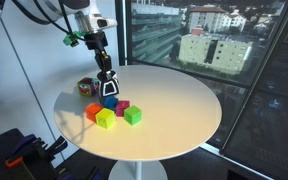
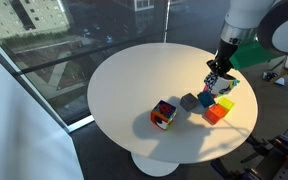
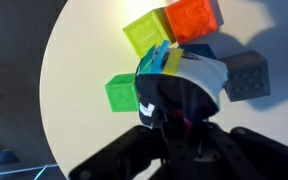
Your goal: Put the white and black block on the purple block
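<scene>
Softness and low weight seemed likely for the white and black block (image 3: 174, 85), a small cube whose flat opposite faces offered the natural hold. The tool (image 1: 106, 88) was clamped narrow on it, just above the blue block (image 1: 109, 101) in the cluster on the table (image 1: 179, 100). The purple block (image 1: 122, 105) showed in an exterior view only. In the wrist view the blurred held cube hid it.
</scene>
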You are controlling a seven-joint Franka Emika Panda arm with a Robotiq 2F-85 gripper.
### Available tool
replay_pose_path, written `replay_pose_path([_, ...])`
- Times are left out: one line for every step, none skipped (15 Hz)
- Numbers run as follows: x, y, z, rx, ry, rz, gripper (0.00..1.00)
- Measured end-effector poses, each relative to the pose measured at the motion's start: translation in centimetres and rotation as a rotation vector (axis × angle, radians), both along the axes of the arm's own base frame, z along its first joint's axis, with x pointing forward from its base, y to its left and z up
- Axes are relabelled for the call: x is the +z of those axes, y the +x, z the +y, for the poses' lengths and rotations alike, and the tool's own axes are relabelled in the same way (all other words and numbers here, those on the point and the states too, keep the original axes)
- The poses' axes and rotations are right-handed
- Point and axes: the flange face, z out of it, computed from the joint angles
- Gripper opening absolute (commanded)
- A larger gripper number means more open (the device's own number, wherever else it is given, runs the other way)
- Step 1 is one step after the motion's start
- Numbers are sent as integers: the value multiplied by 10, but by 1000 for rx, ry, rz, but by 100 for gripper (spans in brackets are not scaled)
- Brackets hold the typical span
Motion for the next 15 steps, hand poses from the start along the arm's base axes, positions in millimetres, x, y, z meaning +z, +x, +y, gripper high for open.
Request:
replay_pose_path([0,2,-5,-11,-1,3,8])
replay_pose_path([-1,3,-10,-22,0,6,7])
replay_pose_path([-2,5,-15,-32,0,8,7])
replay_pose_path([-4,7,-20,-43,0,12,7])
replay_pose_path([-5,10,-24,-52,1,15,7])
replay_pose_path([-7,13,-29,-62,1,19,7])
replay_pose_path([-9,16,-33,-73,1,22,7])
replay_pose_path([-12,19,-37,-84,0,26,7])
replay_pose_path([-14,22,-41,-95,0,30,7])
replay_pose_path([-17,25,-44,-106,-1,33,7])
replay_pose_path([-19,28,-48,-116,-2,38,7])
replay_pose_path([-22,31,-50,-125,-3,41,7])
replay_pose_path([-25,34,-53,-133,-4,45,7])
replay_pose_path([-27,37,-56,-139,-4,48,7])
replay_pose_path([-30,40,-58,-145,-5,51,7])
